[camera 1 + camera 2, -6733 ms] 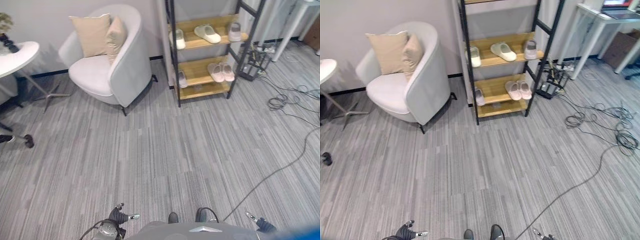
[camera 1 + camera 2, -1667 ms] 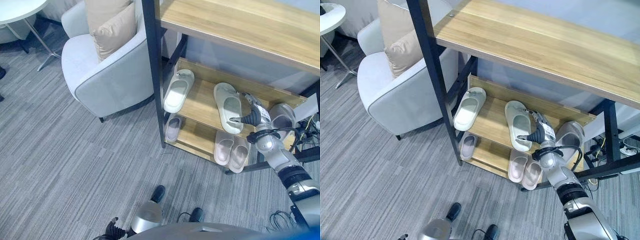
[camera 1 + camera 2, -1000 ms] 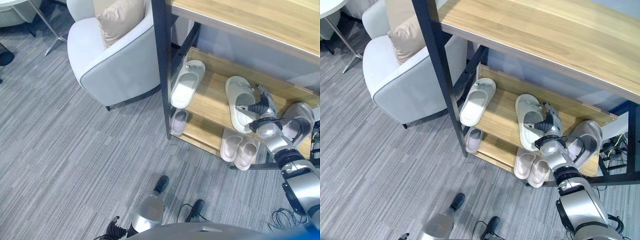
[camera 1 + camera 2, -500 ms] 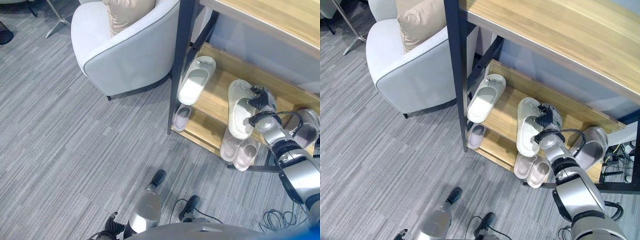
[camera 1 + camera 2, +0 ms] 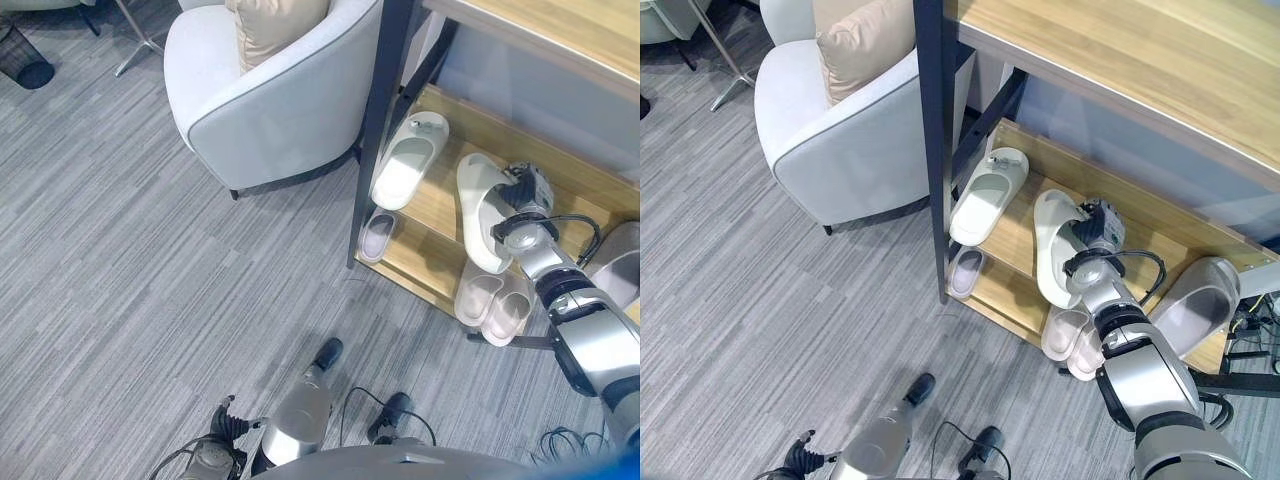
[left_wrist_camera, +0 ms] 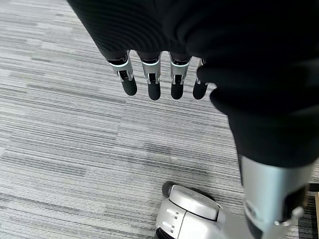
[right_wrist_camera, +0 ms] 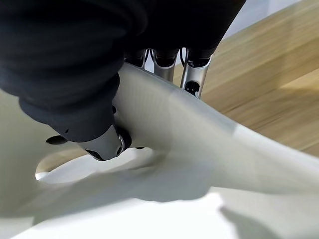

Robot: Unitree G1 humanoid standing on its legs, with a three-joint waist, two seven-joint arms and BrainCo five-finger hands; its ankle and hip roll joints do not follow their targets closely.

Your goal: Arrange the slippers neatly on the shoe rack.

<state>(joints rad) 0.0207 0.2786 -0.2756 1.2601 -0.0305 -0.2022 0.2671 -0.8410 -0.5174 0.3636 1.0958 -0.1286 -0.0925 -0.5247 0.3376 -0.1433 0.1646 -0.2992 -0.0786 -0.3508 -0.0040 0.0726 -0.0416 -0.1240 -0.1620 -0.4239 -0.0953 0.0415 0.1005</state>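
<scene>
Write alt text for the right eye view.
The robot's right hand grips a cream slipper on the shoe rack's middle shelf, beside its mate. A pale pink pair sits below, and a grey armchair stands left of the rack.

The shoe rack (image 5: 384, 120) stands to the right of the armchair (image 5: 270, 110), which carries a cushion (image 5: 275, 25). On the rack's middle shelf (image 5: 1140, 225), one slipper (image 5: 408, 160) lies near the left edge, and a second slipper (image 5: 482, 215) lies right of it with the right hand (image 5: 525, 195) on it. A third shoe (image 5: 1195, 305) rests at the shelf's right end. On the bottom shelf (image 5: 415, 260), a small slipper (image 5: 377, 236) sits at the left edge and a pair (image 5: 492, 302) lies towards the right, seemingly touching. The left hand (image 6: 159, 79) hangs over the floor (image 5: 150, 270).
</scene>
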